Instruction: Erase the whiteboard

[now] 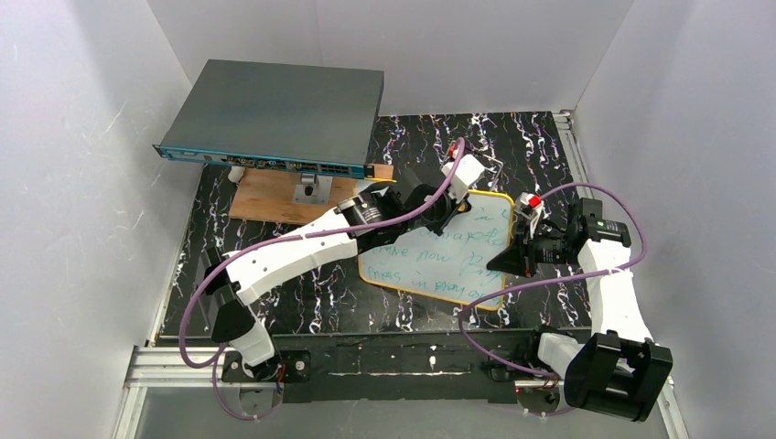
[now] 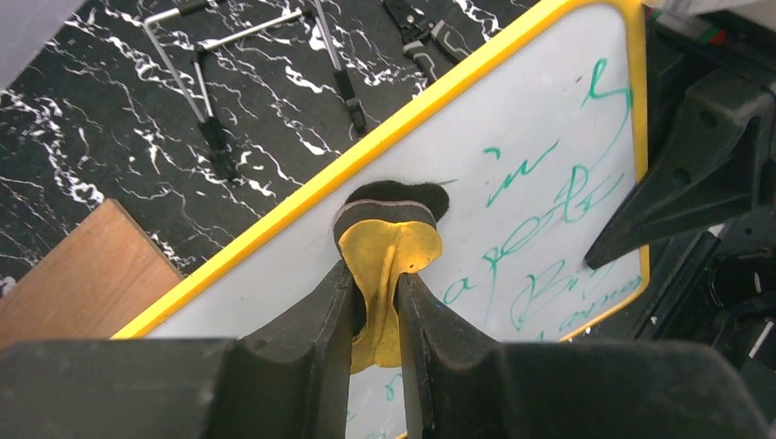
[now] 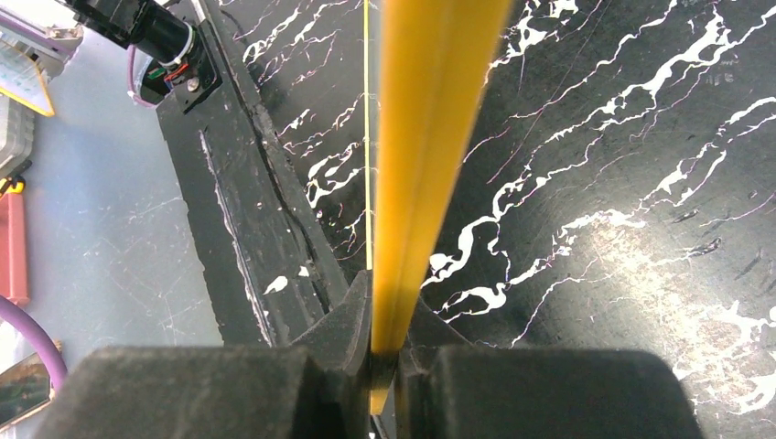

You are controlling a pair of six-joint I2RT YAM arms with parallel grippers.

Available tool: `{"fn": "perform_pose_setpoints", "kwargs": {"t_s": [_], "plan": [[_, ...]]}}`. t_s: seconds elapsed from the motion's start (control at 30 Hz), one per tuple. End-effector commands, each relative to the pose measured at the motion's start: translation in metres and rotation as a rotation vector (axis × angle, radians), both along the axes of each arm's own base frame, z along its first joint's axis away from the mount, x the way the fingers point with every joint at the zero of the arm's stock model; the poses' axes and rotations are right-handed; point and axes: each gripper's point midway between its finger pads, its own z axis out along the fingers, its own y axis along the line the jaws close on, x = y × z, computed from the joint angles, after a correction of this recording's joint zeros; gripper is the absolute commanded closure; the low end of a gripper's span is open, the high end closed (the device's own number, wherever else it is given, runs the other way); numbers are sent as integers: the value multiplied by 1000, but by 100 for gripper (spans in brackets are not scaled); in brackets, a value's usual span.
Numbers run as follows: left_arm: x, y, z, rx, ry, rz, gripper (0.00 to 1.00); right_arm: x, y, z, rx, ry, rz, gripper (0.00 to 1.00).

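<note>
The whiteboard (image 1: 437,261) is held up above the black marbled table, yellow-framed, with green handwriting over most of it. My left gripper (image 1: 447,210) is over the board's far edge, shut on a yellow eraser. In the left wrist view the gripper (image 2: 377,285) pinches the yellow eraser (image 2: 392,251), whose dark felt pad presses on the whiteboard (image 2: 540,110) near its frame; the patch around it is blank. My right gripper (image 1: 509,259) is shut on the board's right edge. In the right wrist view the gripper (image 3: 384,320) clamps the yellow frame (image 3: 430,137) edge-on.
A large dark-grey flat box (image 1: 274,114) sits at the back left on a brown wooden board (image 1: 270,197). Thin metal rods (image 2: 210,119) lie on the table beyond the board. White walls enclose three sides. An aluminium rail (image 1: 174,366) runs along the near edge.
</note>
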Motion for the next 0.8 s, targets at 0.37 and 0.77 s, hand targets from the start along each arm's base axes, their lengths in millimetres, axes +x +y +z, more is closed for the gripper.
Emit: {"fn": "perform_pose_setpoints", "kwargs": {"t_s": [0.37, 0.77], "plan": [[-29, -28, -20, -19, 127, -141, 100, 0, -12, -15, -141, -107, 57, 99], [23, -15, 19, -58, 5, 36, 100, 0, -12, -14, -144, -116, 56, 99]]}}
